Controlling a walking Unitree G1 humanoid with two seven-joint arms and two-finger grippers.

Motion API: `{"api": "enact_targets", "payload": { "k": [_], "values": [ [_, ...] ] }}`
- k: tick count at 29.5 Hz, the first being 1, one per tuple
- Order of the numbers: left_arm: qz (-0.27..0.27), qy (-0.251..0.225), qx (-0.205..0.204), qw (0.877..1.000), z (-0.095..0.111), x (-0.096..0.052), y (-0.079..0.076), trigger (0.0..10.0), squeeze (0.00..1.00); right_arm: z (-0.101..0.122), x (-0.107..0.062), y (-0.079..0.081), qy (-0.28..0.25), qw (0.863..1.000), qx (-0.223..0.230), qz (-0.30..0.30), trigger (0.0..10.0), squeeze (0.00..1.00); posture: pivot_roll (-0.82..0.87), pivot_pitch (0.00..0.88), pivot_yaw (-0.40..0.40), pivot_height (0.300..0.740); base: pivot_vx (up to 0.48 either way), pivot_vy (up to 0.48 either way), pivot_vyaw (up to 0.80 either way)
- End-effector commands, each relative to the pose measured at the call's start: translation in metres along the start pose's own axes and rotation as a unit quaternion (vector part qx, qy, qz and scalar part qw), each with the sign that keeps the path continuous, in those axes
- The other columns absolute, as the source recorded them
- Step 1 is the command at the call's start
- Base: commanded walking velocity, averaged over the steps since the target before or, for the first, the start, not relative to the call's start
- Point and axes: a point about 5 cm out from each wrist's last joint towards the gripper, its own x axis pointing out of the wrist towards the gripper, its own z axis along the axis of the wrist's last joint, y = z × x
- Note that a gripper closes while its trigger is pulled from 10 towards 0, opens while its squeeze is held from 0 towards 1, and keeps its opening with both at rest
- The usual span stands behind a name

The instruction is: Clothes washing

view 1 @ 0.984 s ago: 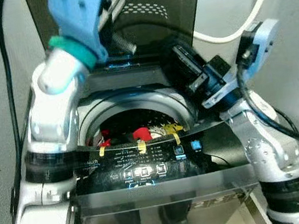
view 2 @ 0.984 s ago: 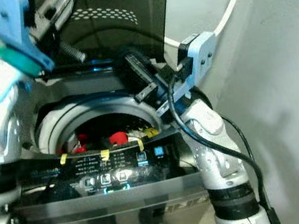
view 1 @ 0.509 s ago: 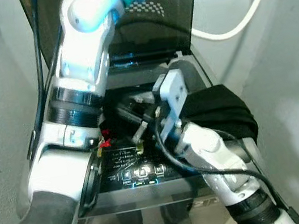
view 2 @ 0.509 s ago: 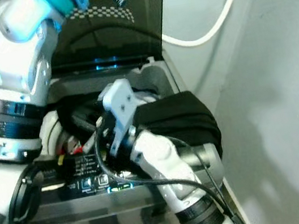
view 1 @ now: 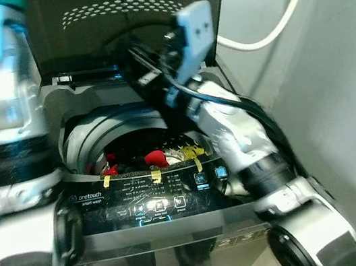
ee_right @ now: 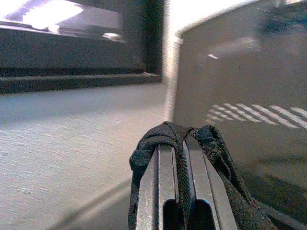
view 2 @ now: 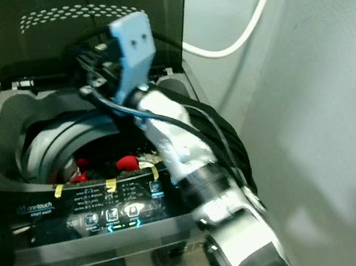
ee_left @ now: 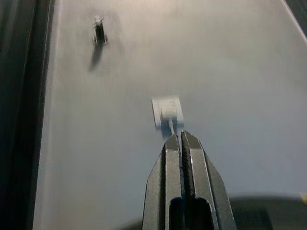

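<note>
Clothes (view 1: pixel 153 157) already lie in the open washer drum (view 1: pixel 105 128) at mid-frame, while my right tool (ee_right: pixel 176 158), raised upper centre, pinches a black garment (ee_right: pixel 211 143) yet to drop in; my left tool (ee_left: pixel 182 143) is pressed together, empty.

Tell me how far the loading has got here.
Done: the lid stands open and red and yellow clothes lie in the drum. In hand: the right hand is shut on a black garment over the opening. Left: dropping it in, closing the lid, starting at the panel.
</note>
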Motion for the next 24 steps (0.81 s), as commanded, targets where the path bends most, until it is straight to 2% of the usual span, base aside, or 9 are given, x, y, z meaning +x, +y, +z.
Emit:
{"api": "enact_targets", "payload": {
  "k": [1, 5, 7, 8, 9, 14, 19, 23, 24],
  "values": [
    [-0.024, 0.086, -0.084, 0.992, -0.022, -0.032, -0.008, 10.0, 0.0, 0.023, 0.017, 0.013, -0.042, 0.998, 0.003, 0.041, 10.0, 0.0, 0.23, 0.018, -0.1, 0.74, 0.0, 0.0, 0.0],
    [-0.072, 0.177, -0.176, 0.966, -0.038, -0.087, -0.022, 10.0, 0.0, 0.055, 0.036, 0.028, -0.092, 0.992, 0.02, 0.088, 10.0, 0.0, 0.23, 0.024, -0.096, 0.74, 0.0, 0.0, 0.0],
    [-0.083, 0.186, -0.196, 0.959, -0.038, -0.095, -0.025, 10.0, 0.0, 0.061, 0.039, 0.03, -0.102, 0.99, 0.025, 0.093, 10.0, 0.0, 0.23, 0.024, -0.096, 0.74, 0.0, 0.0, 0.0],
    [-0.123, 0.226, -0.253, 0.933, -0.041, -0.123, -0.045, 10.0, 0.0, 0.096, 0.044, 0.028, -0.171, 0.972, 0.112, 0.116, 10.0, 0.0, 0.22, 0.027, -0.092, 0.74, 0.0, 0.0, 0.0],
    [-0.135, 0.241, -0.272, 0.922, -0.043, -0.131, -0.054, 10.0, 0.0, 0.112, 0.044, 0.027, -0.2, 0.959, 0.146, 0.134, 10.0, 0.0, 0.22, 0.027, -0.092, 0.74, 0.0, 0.0, 0.0],
    [-0.155, 0.257, -0.299, 0.906, -0.047, -0.138, -0.072, 10.0, 0.0, 0.134, 0.04, 0.027, -0.242, 0.935, 0.19, 0.175, 10.0, 0.0, 0.21, 0.025, -0.08, 0.74, 0.0, 0.0, 0.0],
    [-0.181, 0.26, -0.314, 0.895, -0.062, -0.124, -0.091, 10.0, 0.0, 0.138, 0.028, 0.015, -0.259, 0.92, 0.229, 0.186, 10.0, 0.0, 0.19, 0.017, -0.056, 0.74, 0.0, 0.0, 0.0],
    [-0.184, 0.27, -0.311, 0.893, -0.072, -0.107, -0.094, 10.0, 0.0, 0.113, 0.015, -0.014, -0.228, 0.95, 0.185, 0.108, 10.0, 0.0, 0.18, 0.013, -0.038, 0.74, 0.0, 0.0, 0.0],
    [-0.177, 0.272, -0.312, 0.893, -0.074, -0.103, -0.091, 10.0, 0.0, 0.099, 0.01, -0.023, -0.195, 0.97, 0.127, 0.071, 10.0, 0.0, 0.16, 0.013, -0.022, 0.74, 0.0, 0.0, 0.0]
  ]
}}
